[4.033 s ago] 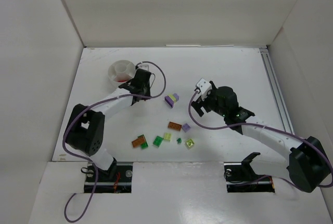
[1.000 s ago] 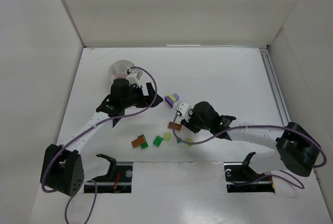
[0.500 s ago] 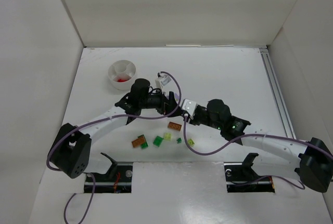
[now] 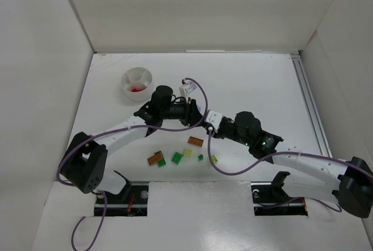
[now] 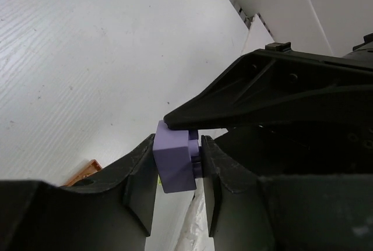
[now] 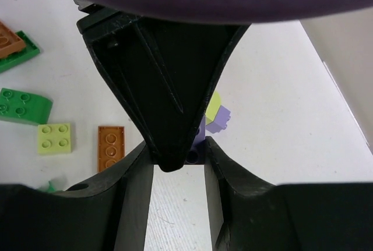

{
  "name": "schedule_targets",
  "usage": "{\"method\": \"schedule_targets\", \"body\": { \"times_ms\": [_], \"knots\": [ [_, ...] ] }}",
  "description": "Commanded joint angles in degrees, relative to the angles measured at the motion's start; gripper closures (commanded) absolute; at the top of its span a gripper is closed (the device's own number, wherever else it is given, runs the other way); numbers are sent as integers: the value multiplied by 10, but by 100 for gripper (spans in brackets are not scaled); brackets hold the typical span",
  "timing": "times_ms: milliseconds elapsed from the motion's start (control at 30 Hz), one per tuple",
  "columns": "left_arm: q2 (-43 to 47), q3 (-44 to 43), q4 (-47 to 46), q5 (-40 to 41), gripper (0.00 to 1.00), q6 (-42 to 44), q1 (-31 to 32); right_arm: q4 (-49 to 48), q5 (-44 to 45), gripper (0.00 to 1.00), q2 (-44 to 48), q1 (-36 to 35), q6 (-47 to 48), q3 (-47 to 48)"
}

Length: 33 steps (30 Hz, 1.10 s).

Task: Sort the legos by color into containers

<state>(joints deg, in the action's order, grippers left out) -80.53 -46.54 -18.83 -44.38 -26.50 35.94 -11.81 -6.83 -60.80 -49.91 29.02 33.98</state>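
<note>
1. A lilac brick (image 5: 173,165) is pinched firmly in the left hand (image 5: 178,156), over the middle of the table (image 4: 262,82).
2. The right hand (image 6: 178,153) meets it tip to tip. One of its fingers (image 5: 274,88) touches the brick's top, but I cannot tell whether it grips.
3. Both arms stretch inward from their bases, hands well above the table.
4. The white dish (image 4: 128,91), holding red pieces (image 4: 137,89), stands well apart at far left. Loose bricks (image 4: 176,158) lie nearer the bases.

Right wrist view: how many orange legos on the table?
2. One orange lego lies flat beside the yellow-green lego; the other is at the left edge, cropped, touching a green lego. More may be hidden.
</note>
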Motion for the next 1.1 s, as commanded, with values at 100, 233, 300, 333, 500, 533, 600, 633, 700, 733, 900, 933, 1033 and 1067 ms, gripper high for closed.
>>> {"method": "schedule_targets", "body": {
  "times_ms": [100,233,300,333,500,533,600,633,700,733,900,933,1033,1067],
  "knots": [
    [15,-35,8,10,100,18,3,-51,38,53,16,-2,-18,5],
    [20,-73,63,90,100,32,-14,-51,81,0,5,-2,-35,10],
    [20,-90,80,110,100,39,-53,-51,112,0,0,-2,-41,16],
    [20,-96,89,120,100,39,-68,-45,125,0,0,-2,-41,16],
    [8,-148,144,210,100,51,-184,-16,147,0,-11,37,-48,28],
    [-1,-177,177,255,100,51,-197,-16,132,0,-11,48,-48,34],
    [-28,-206,207,314,100,59,-227,0,120,0,-24,86,-59,39],
    [-37,-221,221,332,100,65,-239,0,99,0,-34,100,-65,44],
    [-59,-254,248,332,100,66,-269,7,77,0,-46,141,-65,44],
    [-59,-260,248,332,100,55,-299,7,66,0,-46,153,-70,50],
    [-89,-274,248,348,100,18,-389,32,38,0,-67,203,-70,55],
    [-102,-280,253,357,100,18,-396,47,38,0,-73,203,-63,55],
    [-124,-300,273,408,100,10,-408,66,38,0,-73,218,-63,55],
    [-124,-305,273,408,100,10,-413,66,38,0,-73,223,-63,55]
  ]
}}
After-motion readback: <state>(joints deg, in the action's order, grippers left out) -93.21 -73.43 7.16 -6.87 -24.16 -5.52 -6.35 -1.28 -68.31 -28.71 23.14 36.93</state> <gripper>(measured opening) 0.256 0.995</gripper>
